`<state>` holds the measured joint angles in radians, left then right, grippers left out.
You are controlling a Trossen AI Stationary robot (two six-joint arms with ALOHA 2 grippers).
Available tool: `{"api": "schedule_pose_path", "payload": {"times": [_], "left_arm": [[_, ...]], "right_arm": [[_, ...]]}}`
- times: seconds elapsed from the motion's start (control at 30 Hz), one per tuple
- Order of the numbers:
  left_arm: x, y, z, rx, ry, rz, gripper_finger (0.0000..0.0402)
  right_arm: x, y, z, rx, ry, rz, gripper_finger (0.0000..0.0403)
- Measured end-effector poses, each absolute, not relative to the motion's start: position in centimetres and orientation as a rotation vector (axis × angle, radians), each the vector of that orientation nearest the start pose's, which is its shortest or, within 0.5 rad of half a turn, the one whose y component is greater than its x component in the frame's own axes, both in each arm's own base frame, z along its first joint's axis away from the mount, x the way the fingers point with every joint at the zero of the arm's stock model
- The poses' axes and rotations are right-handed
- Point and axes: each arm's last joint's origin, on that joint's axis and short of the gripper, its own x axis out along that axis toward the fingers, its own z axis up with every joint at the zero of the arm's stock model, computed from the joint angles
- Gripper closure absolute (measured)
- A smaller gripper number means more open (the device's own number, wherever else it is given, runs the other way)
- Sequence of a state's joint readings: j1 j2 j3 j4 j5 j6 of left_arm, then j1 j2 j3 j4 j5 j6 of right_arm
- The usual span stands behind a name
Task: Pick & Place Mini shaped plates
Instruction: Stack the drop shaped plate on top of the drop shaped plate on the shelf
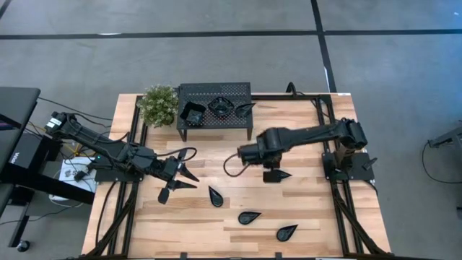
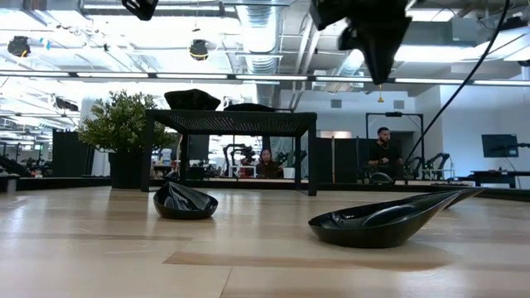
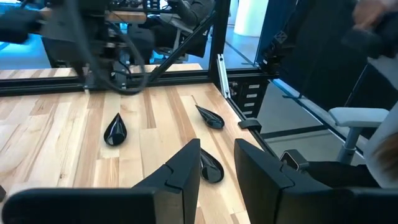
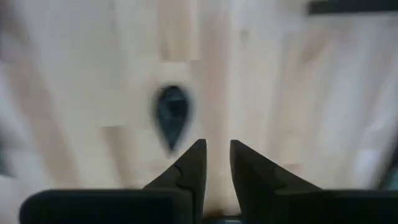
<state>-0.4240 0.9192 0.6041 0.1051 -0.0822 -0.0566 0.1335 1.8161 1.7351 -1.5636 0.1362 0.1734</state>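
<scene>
From the left of the high view, we are seeing the left gripper (image 1: 175, 182) hanging over the wooden table (image 1: 216, 162), its fingers (image 3: 186, 171) standing apart with nothing between them; just to its right a teardrop-leaf plate (image 1: 215, 196) is lying on the boards. Behind, at the table's far edge, a small potted plant (image 1: 159, 105) is standing just beside the black perforated metal stand (image 1: 215, 97), which is carrying a few mini shaped plates on top: a squarish plate (image 1: 192, 113), a scalloped plate (image 1: 219, 106) and a leaf plate (image 1: 245, 107). Moving right, two further teardrop plates are lying near the front edge, the middle one (image 1: 250, 217) and the front one (image 1: 286, 232). The right gripper (image 1: 245, 153) is hovering above the table's middle, empty, its fingers (image 4: 193, 165) parted by a narrow gap, and a fourth teardrop plate (image 1: 276, 175) is lying just beside that arm.
</scene>
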Motion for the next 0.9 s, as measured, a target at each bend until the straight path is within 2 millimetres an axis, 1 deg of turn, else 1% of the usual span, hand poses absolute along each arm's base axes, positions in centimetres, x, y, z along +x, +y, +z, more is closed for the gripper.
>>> {"api": "schedule_pose_path", "payload": {"times": [0.1,0.17,0.3,0.4,0.47,0.57,0.63,0.73,0.9], "left_arm": [[18.9,-8.2,27.4,-0.003,0.214,-0.334,0.0302],[18.9,-8.3,27.4,-0.003,0.214,-0.334,0.0302],[18.9,-8.3,27.4,-0.003,0.214,-0.335,0.0302],[18.9,-8.3,27.4,-0.003,0.214,-0.335,0.0302],[18.9,-8.3,27.4,-0.003,0.214,-0.335,0.0302],[18.9,-8.3,27.4,-0.004,0.214,-0.336,0.0302],[18.9,-8.3,27.4,-0.004,0.214,-0.336,0.0302],[18.9,-8.3,27.4,-0.003,0.214,-0.336,0.0302],[18.9,-8.3,27.4,-0.003,0.214,-0.336,0.0302]], "right_arm": [[32.2,6.1,29.4,0.009,1.615,-0.091,0.0332],[32.2,7.4,28.0,0.043,1.611,-0.049,0.0325],[31.5,9.4,25.3,0.086,1.64,-0.082,0.0302],[31.1,10.2,23.0,0.105,1.621,-0.126,0.0282],[30.9,10.4,21.4,0.102,1.608,-0.139,0.027],[30.2,10.3,19.5,0.033,1.602,-0.192,0.0256],[29.8,9.9,18.8,0.007,1.612,-0.221,0.0251],[29.6,9.2,17.9,0.033,1.635,-0.228,0.025],[29.6,8.1,16.5,0.065,1.621,-0.235,0.025]]}}
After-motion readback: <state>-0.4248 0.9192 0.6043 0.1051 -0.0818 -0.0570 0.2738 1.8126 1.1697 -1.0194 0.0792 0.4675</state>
